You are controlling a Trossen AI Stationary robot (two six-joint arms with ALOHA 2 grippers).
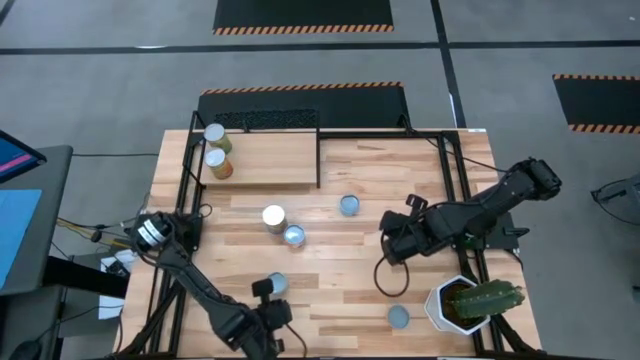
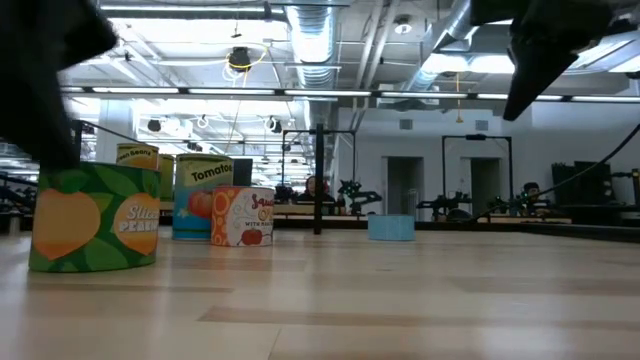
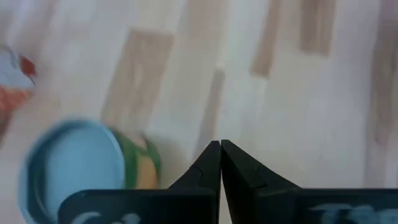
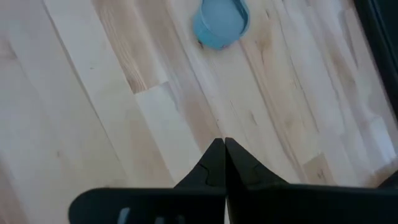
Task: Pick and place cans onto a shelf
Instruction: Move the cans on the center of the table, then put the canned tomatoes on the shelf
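Observation:
Two white-topped cans (image 1: 214,134) (image 1: 218,163) stand on the pale shelf (image 1: 270,160) at the far left. On the tabletop stand a white-topped can (image 1: 273,216) and silvery-blue-topped cans (image 1: 294,236) (image 1: 349,205) (image 1: 399,317). My left gripper (image 1: 264,291) (image 3: 221,149) is shut and empty near the front edge. It is beside a blue-topped, green-labelled can (image 1: 278,283) (image 3: 81,165) (image 2: 95,230), apart from it. My right gripper (image 1: 385,238) (image 4: 221,146) is shut and empty above the table's right middle. The blue-topped can (image 4: 221,22) stands ahead of it.
A white pot with a cactus (image 1: 470,300) stands at the near right corner, close to my right arm. Black metal rods (image 1: 318,150) frame the shelf and run along the table's sides. In the low view, several labelled cans (image 2: 200,195) stand left of centre.

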